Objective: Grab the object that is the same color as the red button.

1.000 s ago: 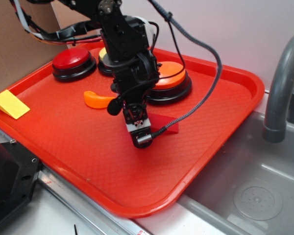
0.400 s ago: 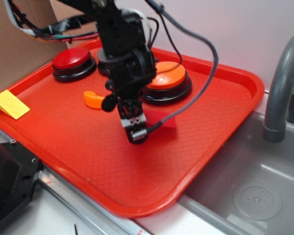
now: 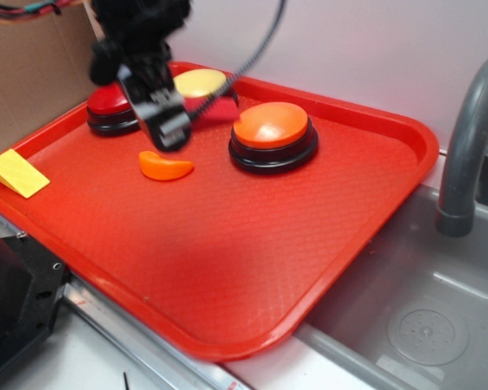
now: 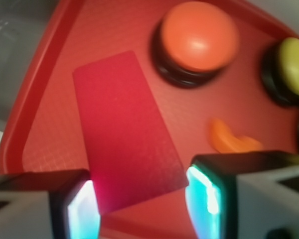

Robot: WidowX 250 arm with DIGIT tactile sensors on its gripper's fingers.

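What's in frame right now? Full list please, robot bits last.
tray: 1, red, beside the sink
red button: 1, back left of tray, partly behind gripper
yellow button: 1, back of tray
orange button: 1, back centre-right of tray
orange crescent: 1, on tray in front of the buttons
yellow wedge: 1, on the tray's left rim
red wedge block: 1, dark red, held above tray
sink: 1, grey, right
faucet: 1, grey, right
gripper: 1, shut on the block
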